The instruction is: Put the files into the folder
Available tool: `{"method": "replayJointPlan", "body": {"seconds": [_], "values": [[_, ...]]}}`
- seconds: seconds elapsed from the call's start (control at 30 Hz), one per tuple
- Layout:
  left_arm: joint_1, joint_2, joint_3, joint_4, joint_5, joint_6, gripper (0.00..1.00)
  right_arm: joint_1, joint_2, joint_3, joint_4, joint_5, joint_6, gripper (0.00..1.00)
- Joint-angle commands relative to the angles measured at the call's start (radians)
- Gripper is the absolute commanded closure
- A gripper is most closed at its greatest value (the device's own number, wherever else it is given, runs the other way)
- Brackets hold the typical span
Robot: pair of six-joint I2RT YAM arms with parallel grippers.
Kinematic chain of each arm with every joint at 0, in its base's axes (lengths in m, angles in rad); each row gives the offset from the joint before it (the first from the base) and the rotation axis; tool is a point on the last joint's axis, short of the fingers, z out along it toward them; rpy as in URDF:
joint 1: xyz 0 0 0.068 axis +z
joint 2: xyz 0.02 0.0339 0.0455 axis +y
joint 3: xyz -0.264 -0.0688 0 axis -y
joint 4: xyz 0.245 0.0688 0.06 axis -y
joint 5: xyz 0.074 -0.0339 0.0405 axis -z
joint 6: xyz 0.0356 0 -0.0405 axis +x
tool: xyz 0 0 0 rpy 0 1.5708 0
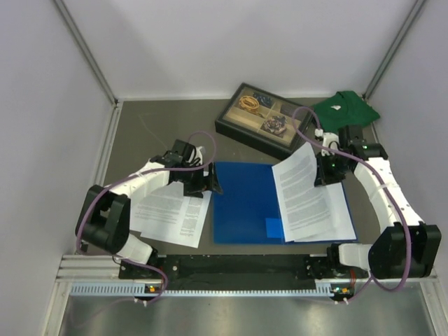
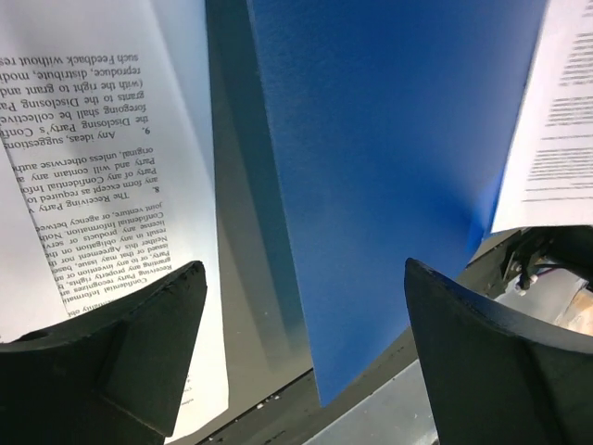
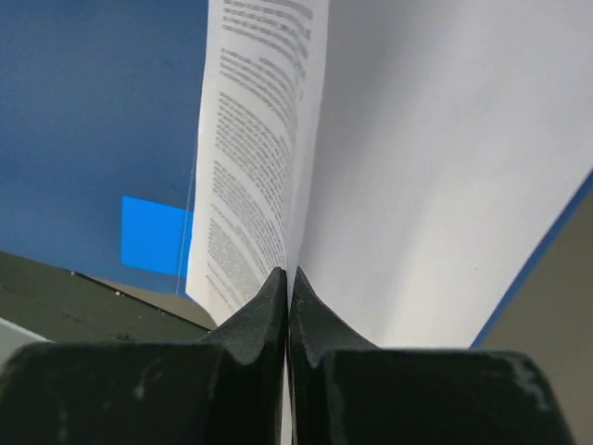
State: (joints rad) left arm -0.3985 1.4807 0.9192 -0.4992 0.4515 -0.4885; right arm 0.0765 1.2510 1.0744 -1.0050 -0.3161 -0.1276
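The blue folder (image 1: 245, 203) lies open and flat in the middle of the table. One part of the files (image 1: 171, 213) rests on the table left of it. Other files (image 1: 311, 199) lie on the folder's right half. My right gripper (image 1: 327, 171) is shut on the right edge of a printed sheet (image 3: 250, 167), which is lifted off the blank-backed sheet (image 3: 445, 167). My left gripper (image 1: 210, 180) stands open over the folder's left edge (image 2: 389, 167), nothing between its fingers (image 2: 139, 362), with printed pages (image 2: 93, 158) beside it.
A black-framed compartment tray (image 1: 262, 119) stands at the back, with a green folded shirt (image 1: 346, 110) to its right. White walls close in on three sides. A black rail (image 1: 245, 266) runs along the near edge between the arm bases.
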Motion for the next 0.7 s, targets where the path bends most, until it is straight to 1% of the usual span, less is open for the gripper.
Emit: {"method": "replayJointPlan", "body": {"seconds": [0.0, 0.03, 0.1, 0.13, 0.2, 0.43, 0.67], "values": [[-0.005, 0.038, -0.037, 0.076, 0.044, 0.011, 0.10, -0.073, -0.028, -0.002, 0.006, 0.026, -0.081, 1.00], [-0.011, 0.039, -0.039, 0.082, 0.046, 0.007, 0.12, -0.101, -0.027, 0.001, 0.008, 0.041, -0.084, 1.00], [-0.017, 0.050, -0.033, 0.088, 0.053, 0.007, 0.14, -0.109, -0.016, 0.005, 0.006, 0.083, -0.095, 1.00], [-0.022, 0.053, -0.029, 0.087, 0.055, 0.007, 0.17, -0.112, -0.013, 0.007, 0.008, 0.092, -0.096, 1.00], [-0.023, 0.059, -0.025, 0.090, 0.052, 0.007, 0.20, -0.126, -0.009, 0.009, 0.012, 0.107, -0.098, 1.00], [-0.026, 0.081, -0.016, 0.083, 0.061, 0.016, 0.21, -0.161, -0.018, 0.012, 0.006, 0.147, -0.112, 1.00], [-0.030, 0.075, -0.013, 0.077, 0.058, 0.022, 0.22, -0.161, -0.010, 0.009, 0.014, 0.126, -0.121, 1.00]]}}
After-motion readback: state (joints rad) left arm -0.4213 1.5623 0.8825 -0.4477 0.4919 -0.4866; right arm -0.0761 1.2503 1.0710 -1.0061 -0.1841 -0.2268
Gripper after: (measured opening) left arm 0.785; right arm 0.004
